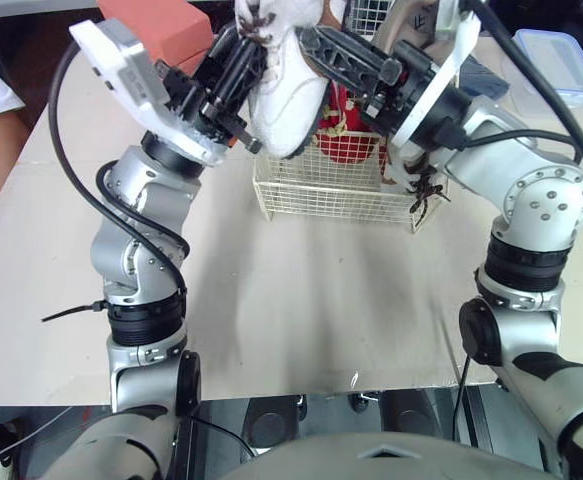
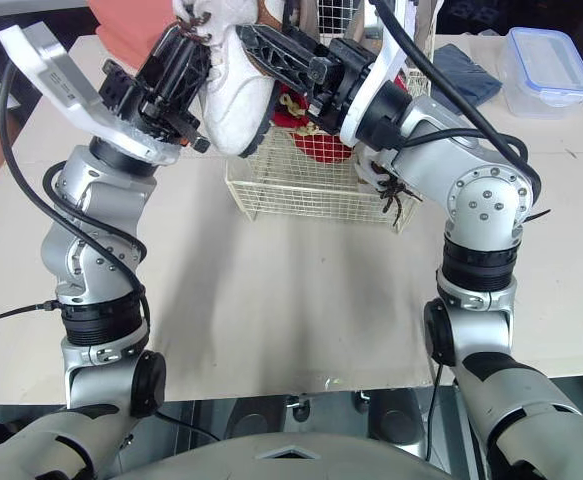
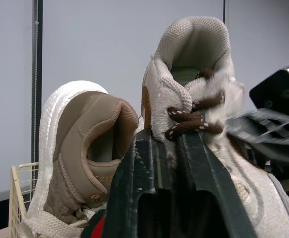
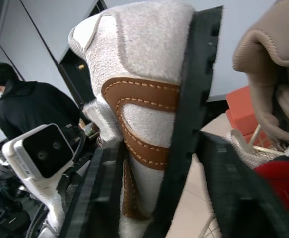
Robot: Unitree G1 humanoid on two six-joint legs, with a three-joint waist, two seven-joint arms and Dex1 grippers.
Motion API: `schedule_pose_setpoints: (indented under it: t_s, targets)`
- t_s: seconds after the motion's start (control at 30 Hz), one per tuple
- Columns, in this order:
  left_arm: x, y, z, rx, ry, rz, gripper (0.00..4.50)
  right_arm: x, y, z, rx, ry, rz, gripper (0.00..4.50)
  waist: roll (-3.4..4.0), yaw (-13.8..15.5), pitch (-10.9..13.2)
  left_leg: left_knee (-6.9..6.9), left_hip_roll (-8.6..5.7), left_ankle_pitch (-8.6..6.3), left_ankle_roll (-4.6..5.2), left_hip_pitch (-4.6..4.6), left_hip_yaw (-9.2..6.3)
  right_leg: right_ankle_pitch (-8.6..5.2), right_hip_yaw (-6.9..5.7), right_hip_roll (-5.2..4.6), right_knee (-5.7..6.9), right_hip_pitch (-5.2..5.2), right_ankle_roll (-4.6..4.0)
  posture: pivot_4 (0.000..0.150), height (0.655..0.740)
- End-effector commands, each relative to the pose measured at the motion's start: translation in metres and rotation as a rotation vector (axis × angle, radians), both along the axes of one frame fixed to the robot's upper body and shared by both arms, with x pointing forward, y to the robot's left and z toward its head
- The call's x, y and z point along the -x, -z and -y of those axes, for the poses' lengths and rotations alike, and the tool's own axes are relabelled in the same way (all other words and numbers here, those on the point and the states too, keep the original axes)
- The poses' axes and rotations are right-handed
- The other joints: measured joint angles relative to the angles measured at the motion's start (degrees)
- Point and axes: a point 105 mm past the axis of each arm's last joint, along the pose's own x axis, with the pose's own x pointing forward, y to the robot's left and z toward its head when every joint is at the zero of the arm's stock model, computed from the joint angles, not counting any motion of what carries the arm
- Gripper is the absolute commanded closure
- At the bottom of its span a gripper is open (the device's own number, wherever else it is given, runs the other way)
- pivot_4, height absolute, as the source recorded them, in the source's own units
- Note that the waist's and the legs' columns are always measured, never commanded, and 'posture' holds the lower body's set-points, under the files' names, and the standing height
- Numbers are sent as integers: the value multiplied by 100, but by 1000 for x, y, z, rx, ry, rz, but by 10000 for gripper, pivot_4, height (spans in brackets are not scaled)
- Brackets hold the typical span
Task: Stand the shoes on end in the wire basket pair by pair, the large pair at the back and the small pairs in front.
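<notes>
Above wire basket (image 1: 321,200) | left gripper (image 1: 239,60) and right gripper (image 1: 316,42) both clamp white shoe (image 1: 286,95), not yet lowered | tan shoe (image 3: 80,144), red shoe (image 1: 349,140) already inside.

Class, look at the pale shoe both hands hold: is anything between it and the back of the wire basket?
Yes: the red shoes sit in the wire basket behind the pale shoe, so it probably must pass over them.

The arms (image 1: 131,265) are silver-grey with black collars (image 1: 146,320), looping black cables (image 1: 55,150) and white wrist housings (image 1: 116,60).
</notes>
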Motion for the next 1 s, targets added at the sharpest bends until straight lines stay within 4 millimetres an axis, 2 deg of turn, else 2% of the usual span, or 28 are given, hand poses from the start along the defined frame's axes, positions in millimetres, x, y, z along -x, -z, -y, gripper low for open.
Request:
schedule_pose_setpoints:
  t_s: [0.03, 0.17, 0.2, 0.4, 0.5, 0.8, 1.0]
  targets:
    - [21, -6, 9, -38, 117, 54, 19313, 9, -9, 4, 4, -38, 69, 36203, 1, 0, 0, 0, 0, 0, 0, -1, -1, 0, 0, 0, -1, 0, 0, 1500, 6860]
    - [36, -8, -9, -27, 254, -11, 1489, 17, -4, 19, 26, -120, 120, 36203, 1, 5, 1, -1, 1, 0, 0, -4, -6, 0, -1, 0, -3, 0, 0, 1500, 6860]
    - [39, -8, -11, -25, 284, -26, 593, 19, -2, 22, 29, -141, 131, 36203, 1, 3, 1, -2, 2, 0, 0, -4, -6, 0, 1, 0, -5, 0, 0, 1500, 6860]
    - [55, -9, -27, -7, 490, -177, 593, 38, 15, 33, 85, -320, 189, 36203, 7, 3, 4, -5, 3, 0, 0, -2, -10, -1, 14, 0, -6, 1, 1, 1500, 6860]
    - [56, -8, -28, -12, 545, -223, 593, 46, 20, 32, 107, -388, 222, 36203, 7, 5, 4, -5, 2, 0, 0, 2, -10, -1, 16, 0, -6, 2, 1, 1500, 6860]
    - [52, 13, -3, -160, 667, -346, 593, 64, 22, 26, 123, -519, 261, 36203, 7, 25, 4, -4, -1, 0, 0, 0, -9, -1, 15, 0, -7, 2, 1, 1500, 6860]
    - [53, 16, 10, -195, 772, -360, 593, 69, 25, 20, 132, -553, 262, 36203, 7, 20, 4, -5, -1, 0, 0, 1, -7, -1, 13, 1, -6, 2, 1, 1500, 6860]
